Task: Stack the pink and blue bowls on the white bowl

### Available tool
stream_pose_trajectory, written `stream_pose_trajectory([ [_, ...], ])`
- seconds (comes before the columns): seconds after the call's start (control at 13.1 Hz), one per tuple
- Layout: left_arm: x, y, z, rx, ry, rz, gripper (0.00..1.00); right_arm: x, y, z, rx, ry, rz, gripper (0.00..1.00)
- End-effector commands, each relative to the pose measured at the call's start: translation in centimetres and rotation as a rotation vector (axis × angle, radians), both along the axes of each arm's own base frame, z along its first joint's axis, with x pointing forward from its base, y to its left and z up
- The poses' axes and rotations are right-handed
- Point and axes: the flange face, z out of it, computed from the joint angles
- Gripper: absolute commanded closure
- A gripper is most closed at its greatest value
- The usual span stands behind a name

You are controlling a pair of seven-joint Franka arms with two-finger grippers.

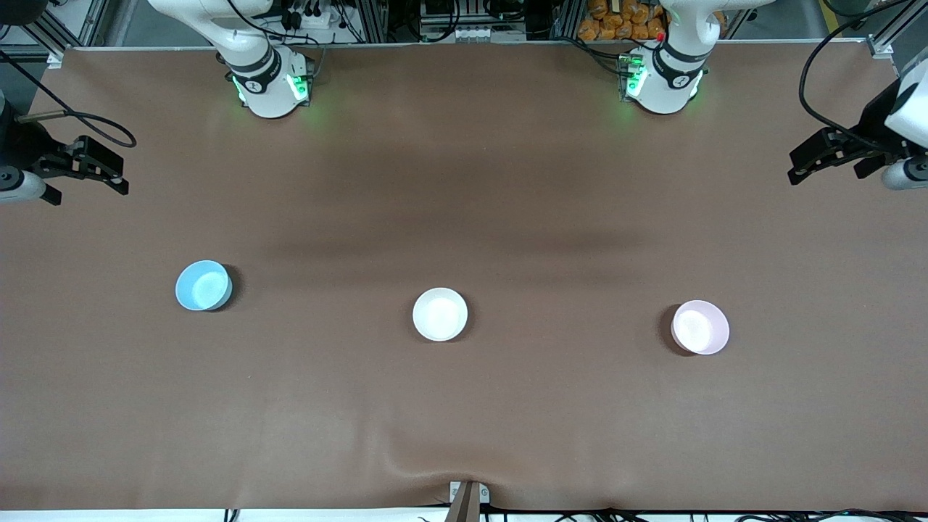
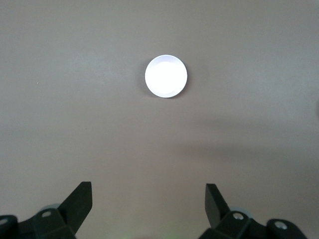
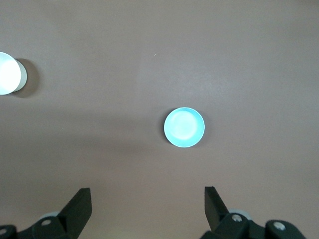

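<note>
Three small bowls sit in a row on the brown table. The blue bowl (image 1: 204, 286) (image 3: 184, 127) is toward the right arm's end, the white bowl (image 1: 440, 314) (image 3: 7, 73) is in the middle, and the pink bowl (image 1: 699, 328) is toward the left arm's end. In the left wrist view the pink bowl (image 2: 166, 75) looks almost white. My right gripper (image 1: 119, 174) (image 3: 147, 189) hangs open and empty high over the table's edge at its own end. My left gripper (image 1: 794, 168) (image 2: 148, 185) hangs open and empty over the table's edge at its end.
Both arm bases (image 1: 270, 85) (image 1: 663, 81) stand along the table's farthest edge. A small bracket (image 1: 467, 496) sits at the table's nearest edge, where the brown cloth wrinkles. Cables trail at both ends of the table.
</note>
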Motion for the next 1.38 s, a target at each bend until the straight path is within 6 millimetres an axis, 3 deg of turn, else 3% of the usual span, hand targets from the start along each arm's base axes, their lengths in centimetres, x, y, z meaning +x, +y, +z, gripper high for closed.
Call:
stream_pose_trajectory([
  [0.0,0.0,0.0,0.4,0.010,0.000,-0.022,0.00,-0.5,0.0,0.7,0.018,-0.003,-0.008,0.00],
  [0.61,0.7,-0.1,-0.5,-0.002,0.016,-0.027,0.00,-0.5,0.1,0.8,0.017,-0.005,-0.007,0.00],
  [0.84,0.9,-0.3,-2.0,-0.002,0.042,-0.032,0.00,-0.5,0.1,0.8,0.017,-0.005,-0.007,0.00],
  [1.3,1.4,-0.7,-3.1,-0.007,0.021,-0.038,0.00,-0.5,0.0,0.7,0.017,-0.004,-0.008,0.00],
])
